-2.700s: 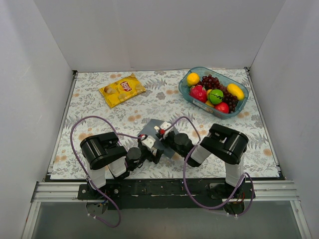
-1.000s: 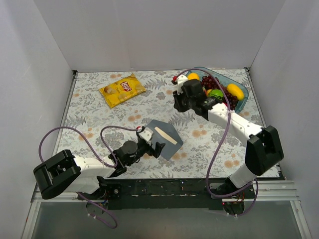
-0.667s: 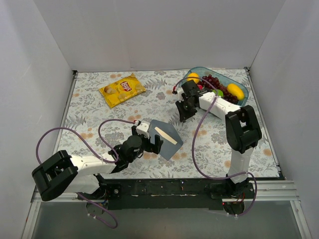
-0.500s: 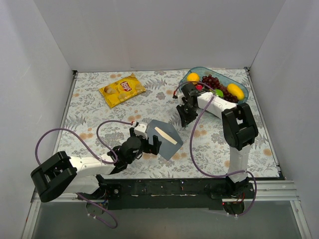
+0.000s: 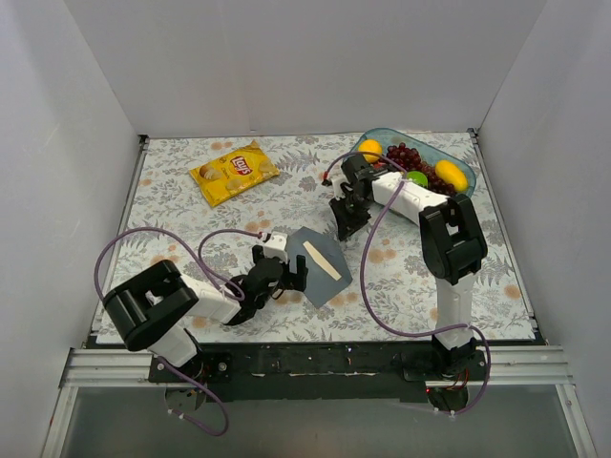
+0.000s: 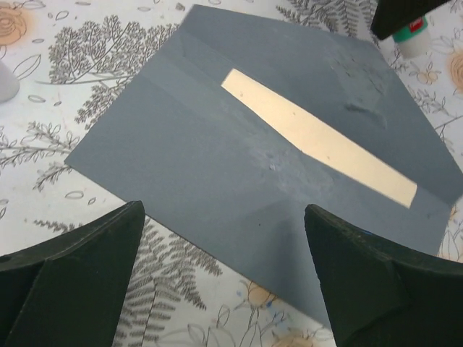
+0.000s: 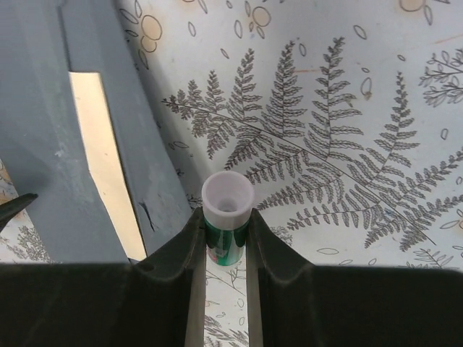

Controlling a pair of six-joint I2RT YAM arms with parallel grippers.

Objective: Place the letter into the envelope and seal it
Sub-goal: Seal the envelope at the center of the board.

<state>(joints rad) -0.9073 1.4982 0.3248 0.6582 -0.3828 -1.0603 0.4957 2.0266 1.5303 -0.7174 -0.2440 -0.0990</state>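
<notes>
The grey-blue envelope (image 5: 320, 262) lies flat on the patterned table near the front middle. A cream strip of the letter (image 5: 323, 259) shows in it; the remainder of the sheet is hidden inside. My left gripper (image 5: 292, 276) stands open at the envelope's near-left edge. In the left wrist view the envelope (image 6: 217, 152) and letter strip (image 6: 318, 141) lie just beyond the wide-apart fingers (image 6: 87, 267), nothing between them. My right gripper (image 5: 346, 219) hovers by the envelope's far right corner. It is shut on a green glue stick (image 7: 227, 217), white end facing up, beside the envelope (image 7: 137, 159).
A yellow crisp bag (image 5: 234, 172) lies at the back left. A clear blue bowl (image 5: 456, 215) of fruit stands at the back right, close behind the right arm. White walls enclose the table on three sides.
The right gripper has come from over the envelope to its far right corner with the glue stick. The left gripper opened wider and stayed at the envelope's near edge.
</notes>
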